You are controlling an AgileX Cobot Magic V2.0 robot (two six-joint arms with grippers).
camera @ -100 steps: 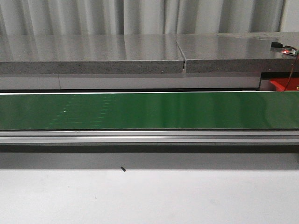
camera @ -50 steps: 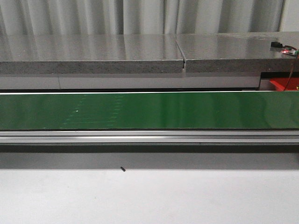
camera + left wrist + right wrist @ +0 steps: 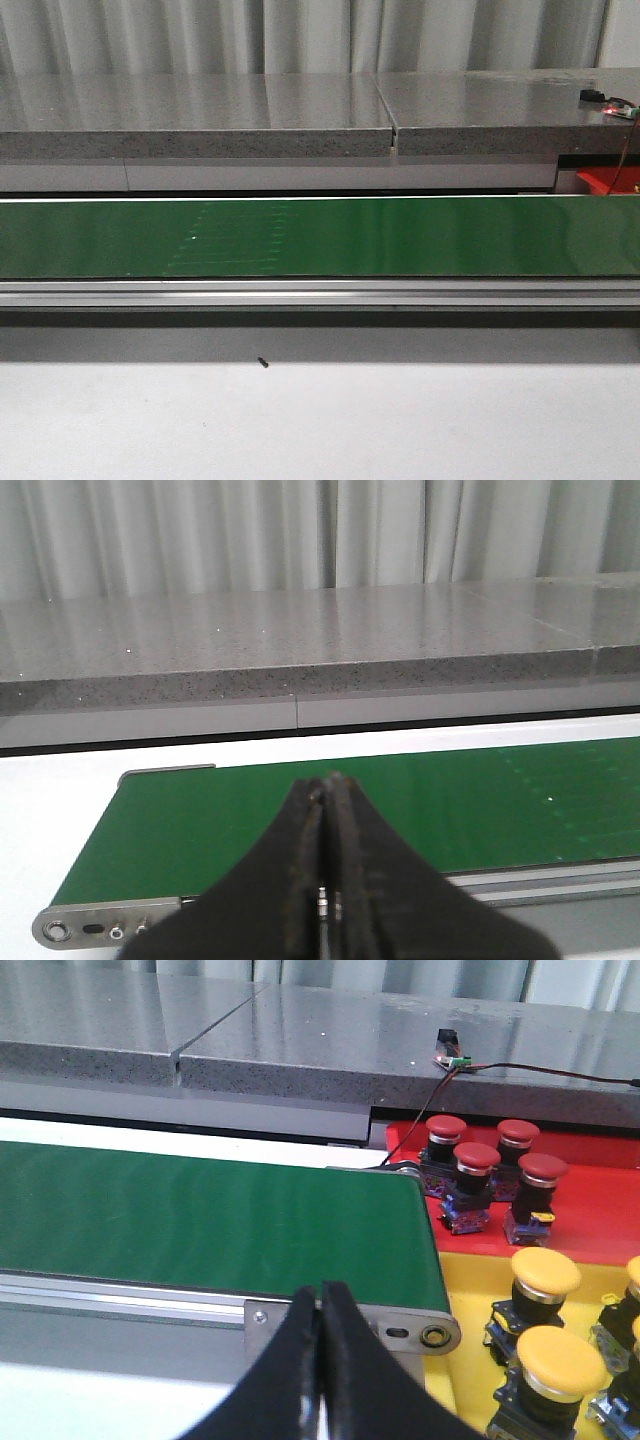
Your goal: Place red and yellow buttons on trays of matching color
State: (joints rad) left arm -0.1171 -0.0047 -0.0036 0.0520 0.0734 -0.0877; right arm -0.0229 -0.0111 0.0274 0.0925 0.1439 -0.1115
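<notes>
Only a patch of faint white marks drifted right along the green belt.

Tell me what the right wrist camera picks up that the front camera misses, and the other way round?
Only the right wrist view shows the shut right gripper, four red buttons on the red tray, yellow buttons on the yellow tray, and the belt's end roller. Only the front view shows the white table with a small dark speck. Both show the bare green belt and the grey stone ledge.
</notes>
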